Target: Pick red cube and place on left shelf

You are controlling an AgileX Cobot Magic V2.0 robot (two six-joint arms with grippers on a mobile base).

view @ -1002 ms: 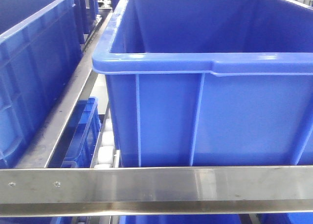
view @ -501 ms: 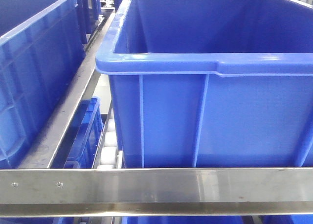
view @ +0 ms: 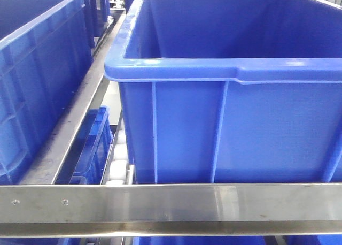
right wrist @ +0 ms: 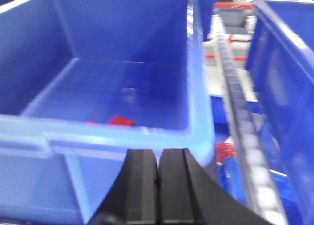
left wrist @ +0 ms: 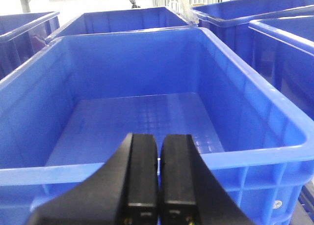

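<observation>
Approach step: both the left end effector (left wrist: pixel 158 185) and right end effector (right wrist: pixel 158 185) are closed and empty. You can see the red cube (right wrist: pixel 120 121) in the blue crate (right wrist: pixel 196 87), near its front wall. You should next part the right fingers and reach over the rim.

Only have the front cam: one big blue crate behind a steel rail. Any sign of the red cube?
Observer: Yes. The right wrist view shows the red cube on the floor of a blue crate, close behind its near wall.
Operator: Right claw holding anything?
Observer: No. The right claw is shut on nothing, just short of that near rim.
Operator: Left side?
Observer: The left claw is shut and empty too. The second crate ahead of it shows only bare floor.
</observation>
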